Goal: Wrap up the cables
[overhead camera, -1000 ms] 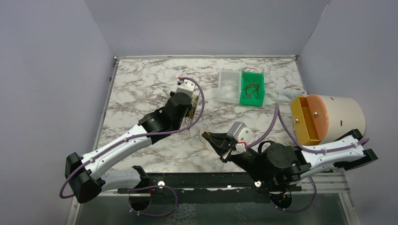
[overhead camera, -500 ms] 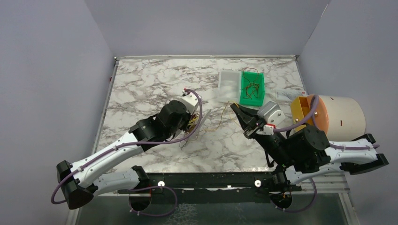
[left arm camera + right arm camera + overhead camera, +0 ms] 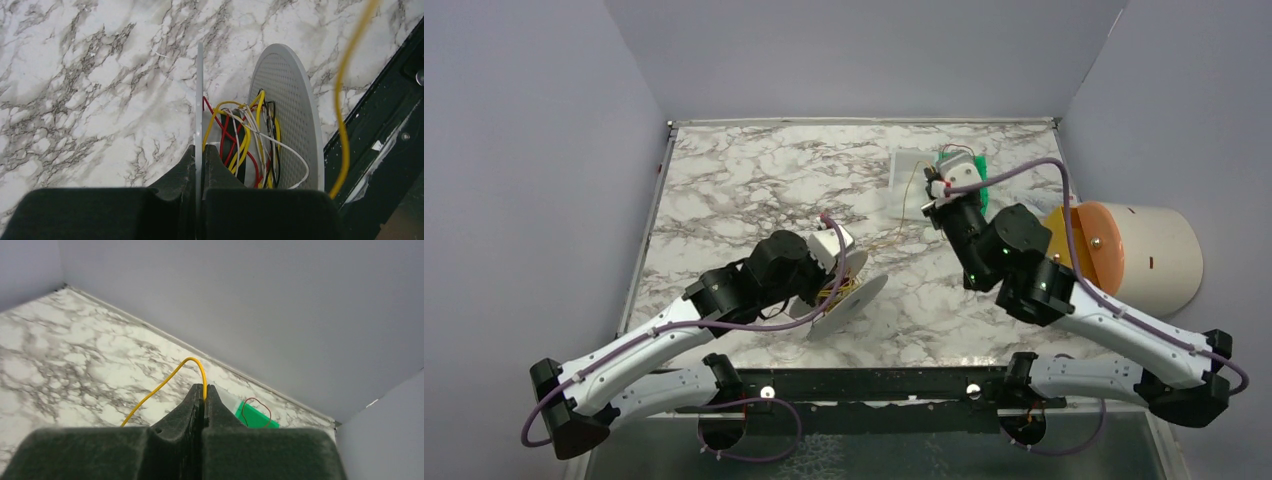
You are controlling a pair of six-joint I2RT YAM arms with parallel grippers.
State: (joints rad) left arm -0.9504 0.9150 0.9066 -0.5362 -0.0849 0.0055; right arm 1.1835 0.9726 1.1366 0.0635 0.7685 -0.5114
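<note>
My left gripper [image 3: 200,150] is shut on the thin near flange of the light grey spool [image 3: 290,100]. It holds the spool tilted on edge over the marble table [image 3: 724,180]. Yellow, red, white and black cables [image 3: 240,140] lie wound loosely on the spool's hub. In the top view the left gripper [image 3: 836,270] and spool [image 3: 852,300] are near the table's front middle. My right gripper [image 3: 204,389] is shut on a yellow cable [image 3: 160,386]. That cable runs from the right gripper [image 3: 931,192] at the back down towards the spool and passes the spool's right side [image 3: 345,100].
A green tray [image 3: 969,200] holding thin reddish-brown wires [image 3: 260,402] stands at the back right beside a translucent white tray [image 3: 909,185]. A cream cylinder with an orange mouth [image 3: 1124,250] lies at the right edge. A black rail [image 3: 874,385] runs along the front.
My right gripper has swung from the front middle to the back by the trays, drawing the yellow cable out. My left gripper has pulled the spool nearer and tilted it.
</note>
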